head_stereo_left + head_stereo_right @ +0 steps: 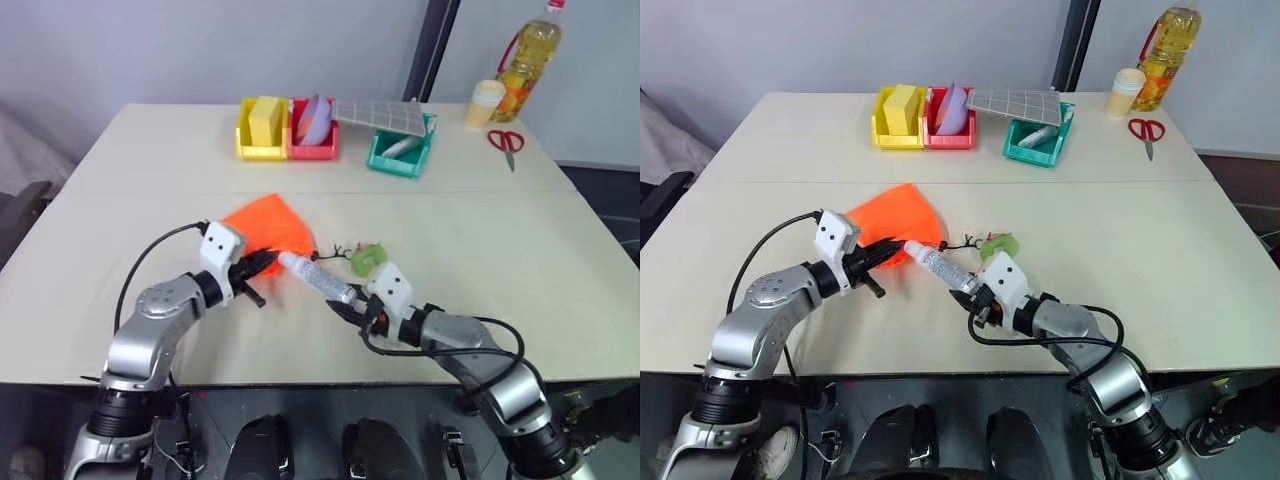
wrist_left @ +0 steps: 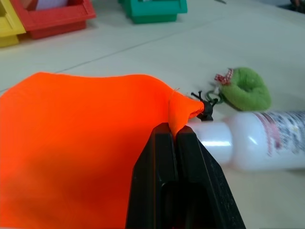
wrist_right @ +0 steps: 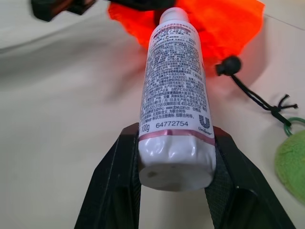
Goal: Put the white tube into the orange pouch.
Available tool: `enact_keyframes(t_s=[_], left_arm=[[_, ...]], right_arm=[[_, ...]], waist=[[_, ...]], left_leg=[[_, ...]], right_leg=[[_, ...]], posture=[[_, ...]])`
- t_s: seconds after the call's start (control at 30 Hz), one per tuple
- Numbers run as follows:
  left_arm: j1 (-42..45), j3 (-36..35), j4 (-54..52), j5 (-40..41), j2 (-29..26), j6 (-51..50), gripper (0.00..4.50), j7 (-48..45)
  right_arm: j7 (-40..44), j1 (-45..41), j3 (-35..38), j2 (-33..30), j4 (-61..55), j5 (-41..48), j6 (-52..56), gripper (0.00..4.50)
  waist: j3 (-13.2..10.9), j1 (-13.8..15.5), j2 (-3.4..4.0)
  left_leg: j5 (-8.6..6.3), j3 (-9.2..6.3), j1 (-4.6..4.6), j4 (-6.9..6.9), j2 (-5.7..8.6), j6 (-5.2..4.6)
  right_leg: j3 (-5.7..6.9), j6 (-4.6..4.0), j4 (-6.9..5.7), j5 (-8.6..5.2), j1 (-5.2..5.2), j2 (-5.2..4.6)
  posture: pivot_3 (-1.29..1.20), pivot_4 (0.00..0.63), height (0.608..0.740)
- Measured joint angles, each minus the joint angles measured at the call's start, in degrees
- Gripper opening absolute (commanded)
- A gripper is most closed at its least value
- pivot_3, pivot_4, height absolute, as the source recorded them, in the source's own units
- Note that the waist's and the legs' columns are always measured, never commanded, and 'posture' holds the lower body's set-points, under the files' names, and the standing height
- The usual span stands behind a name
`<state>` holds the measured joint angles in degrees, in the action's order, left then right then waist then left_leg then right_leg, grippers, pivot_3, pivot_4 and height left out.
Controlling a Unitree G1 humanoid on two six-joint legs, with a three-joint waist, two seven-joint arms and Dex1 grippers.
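Observation:
The orange pouch (image 1: pixel 268 226) lies flat in the middle of the table. My left gripper (image 1: pixel 262 262) is shut on its near rim and lifts a fold of the fabric (image 2: pixel 183 112). My right gripper (image 1: pixel 350 303) is shut on the crimped end of the white tube (image 1: pixel 315 277), which is held off the table, nearly level. The tube's cap end (image 3: pixel 172 16) points at the pouch's mouth and sits right beside the pinched fold. The tube (image 2: pixel 257 145) carries dense print and a pink band. A black cord (image 3: pixel 252 98) runs from the pouch to the right.
A fuzzy green tag (image 1: pixel 367 259) lies at the cord's end, just beyond my right gripper. At the back stand a yellow bin (image 1: pixel 261 128), a red bin (image 1: pixel 313 130) and a green bin (image 1: pixel 400 150) under a grey sheet. An oil bottle (image 1: pixel 527 60), a cup (image 1: pixel 485 103) and scissors (image 1: pixel 506 142) sit back right.

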<state>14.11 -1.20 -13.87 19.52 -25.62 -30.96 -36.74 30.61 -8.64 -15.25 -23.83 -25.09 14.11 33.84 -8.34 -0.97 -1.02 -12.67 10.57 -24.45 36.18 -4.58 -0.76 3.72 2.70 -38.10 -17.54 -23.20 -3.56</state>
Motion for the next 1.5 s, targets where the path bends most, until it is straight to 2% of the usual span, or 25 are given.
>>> enact_keyframes(t_s=[0.33,0.63,0.8,0.97,1.13,1.33,1.5], left_arm=[[-0.38,0.68,-1.11,1.12,-0.35,-0.74,0.0,-0.78],[-0.09,2.81,-3.88,1.13,-1.37,-1.6,0.0,-1.8],[0.27,3.91,-4.29,0.94,-1.8,-2.0,0.0,-1.91],[0.28,3.9,-4.19,0.44,-2.47,-1.67,0.0,-1.78],[0.89,4.3,-4.19,0.15,-2.47,-1.18,0.0,-1.94],[2.04,5.06,-4.43,-0.14,-2.47,-1.16,0.0,-2.76],[1.84,6.55,-6.19,1.15,-2.43,-2.47,0.0,-3.95]], right_arm=[[-4.46,-6.54,-1.35,7.54,7.11,-3.32,0.5,1.34],[-3.22,-10.58,-5.49,8.02,9.44,-5.79,2.21,1.34],[-1.85,-10.62,-6.09,6.8,9.14,-6.02,3.09,1.34],[2.1,-6.6,-3.28,1.24,2.55,-3.59,4.18,1.34],[4.46,-5.58,-2.26,-1.04,-0.87,-1.87,6.24,1.34],[3.02,-6.34,-2.84,2.16,-0.82,-1.76,8.48,1.34],[-2.14,-8.93,-3.48,7.47,3.22,-3.38,9.37,1.34]], waist=[[0.0,-0.13,0.0],[0.0,-0.2,0.0],[0.0,-0.19,0.0],[0.0,-0.04,0.0],[-0.01,-0.18,0.0],[-0.01,-0.13,0.0],[-0.01,-0.19,0.0]], left_leg=[[0.01,0.01,-0.01,-0.02,0.0,0.01],[0.01,0.03,-0.01,-0.02,0.0,0.01],[0.01,0.03,-0.01,-0.03,0.0,0.01],[-0.01,0.03,-0.02,-0.01,0.01,-0.02],[0.0,0.02,0.0,-0.03,-0.01,0.0],[-0.01,0.02,-0.03,-0.02,-0.01,0.0],[0.0,0.03,-0.03,-0.01,-0.01,0.0]], right_leg=[[0.0,0.0,-0.01,0.01,-0.01,0.0],[0.0,0.0,-0.01,0.01,-0.02,0.0],[0.0,0.01,-0.01,0.01,-0.02,0.0],[0.0,0.0,0.0,0.01,-0.02,-0.03],[0.0,-0.01,-0.01,0.0,-0.03,-0.01],[0.0,-0.01,0.0,0.0,-0.04,-0.01],[0.0,-0.01,0.0,0.01,-0.04,-0.01]], posture=[[0.0,0.15,0.74],[0.0,0.15,0.74],[0.0,0.15,0.74],[0.0,0.15,0.74],[0.0,0.15,0.74],[0.0,0.15,0.74],[0.0,0.15,0.74]])
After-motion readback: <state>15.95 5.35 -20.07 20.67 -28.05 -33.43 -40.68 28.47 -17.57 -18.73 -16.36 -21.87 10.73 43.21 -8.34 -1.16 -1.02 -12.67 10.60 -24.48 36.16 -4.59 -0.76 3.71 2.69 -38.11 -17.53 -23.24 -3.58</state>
